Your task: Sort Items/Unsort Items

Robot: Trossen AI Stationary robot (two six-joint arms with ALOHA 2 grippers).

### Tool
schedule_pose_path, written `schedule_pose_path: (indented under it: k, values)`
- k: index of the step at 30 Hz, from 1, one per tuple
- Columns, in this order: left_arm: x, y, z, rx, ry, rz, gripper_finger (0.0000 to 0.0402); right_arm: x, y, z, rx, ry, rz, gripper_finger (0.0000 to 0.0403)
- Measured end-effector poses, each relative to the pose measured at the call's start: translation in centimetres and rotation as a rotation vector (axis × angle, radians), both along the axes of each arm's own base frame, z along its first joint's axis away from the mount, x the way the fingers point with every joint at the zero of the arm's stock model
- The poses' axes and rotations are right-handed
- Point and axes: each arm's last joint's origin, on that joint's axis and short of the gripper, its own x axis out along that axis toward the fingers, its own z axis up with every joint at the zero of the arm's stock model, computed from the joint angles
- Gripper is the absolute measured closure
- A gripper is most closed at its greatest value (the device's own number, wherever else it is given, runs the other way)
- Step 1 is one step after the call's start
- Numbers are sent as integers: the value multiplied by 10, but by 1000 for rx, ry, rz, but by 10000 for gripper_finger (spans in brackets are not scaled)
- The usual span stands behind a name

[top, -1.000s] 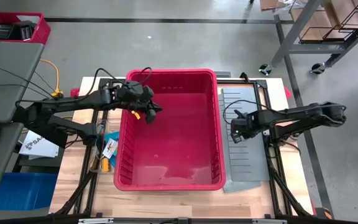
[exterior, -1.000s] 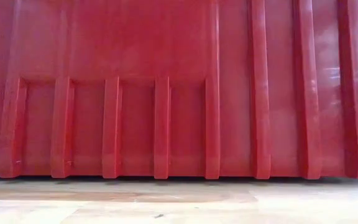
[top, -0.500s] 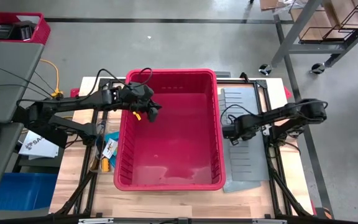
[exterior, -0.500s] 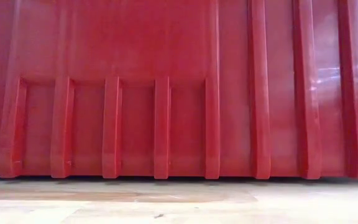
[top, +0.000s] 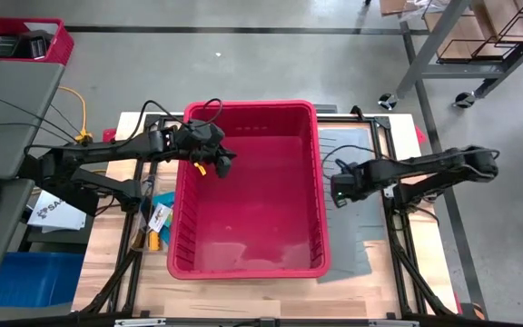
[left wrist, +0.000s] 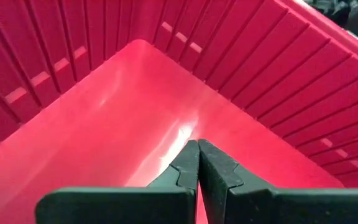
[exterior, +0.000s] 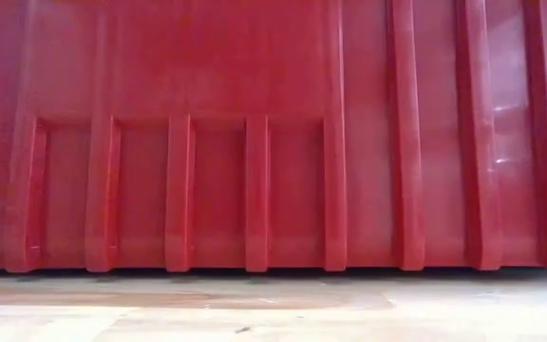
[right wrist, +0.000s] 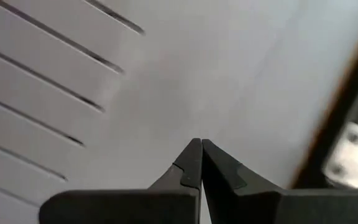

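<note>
Between the pressed-together fingertips of the left gripper nothing is held; the two dark fingers meet tip to tip, pointing down toward the bare red floor of the bin. Ribbed red walls rise ahead of the tips and to either side. From above, the left gripper hangs just inside the far left corner of the red bin, with the left arm reaching in level from the table's left edge and bending down at the wrist over the rim.

Off the right gripper's tips, which are likewise closed on nothing, lies a pale grey slotted mat, with thin dark slits running across it to one side. In the overhead view the right gripper sits low over the grey mat, just beside the bin's right wall, and the right arm stretches in from the table's right with its elbow raised and forearm angled down.

Well away from the left gripper, outside the bin's left wall, a few small items in blue, white and orange lie on the wooden table.

At table height only the bin's ribbed outer wall shows.
</note>
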Motion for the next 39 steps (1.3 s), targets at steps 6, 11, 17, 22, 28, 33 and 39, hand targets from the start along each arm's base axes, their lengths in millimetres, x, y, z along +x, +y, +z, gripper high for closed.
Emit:
schedule_pose_path:
  k: [6,11,17,22,28,33,39]
  values:
    - [-2,0,-3,-10,32,0,401,-25,0,4,2,-5,-83,403]
    - [1,0,-16,-69,117,6,401,-30,-6,12,-66,-89,-186,403]
    - [30,4,-47,-174,158,-68,401,-33,-7,16,-35,-130,-182,403]
    - [58,8,-82,-225,178,-65,401,-31,-6,17,9,-172,-199,403]
    - [89,7,-132,-272,196,-96,401,-30,-5,16,48,-176,-177,403]
    - [97,0,-172,-339,295,-60,402,-31,-4,16,59,-182,-180,403]
    - [105,-13,-192,-324,328,-47,401,-34,0,20,144,-221,-266,403]
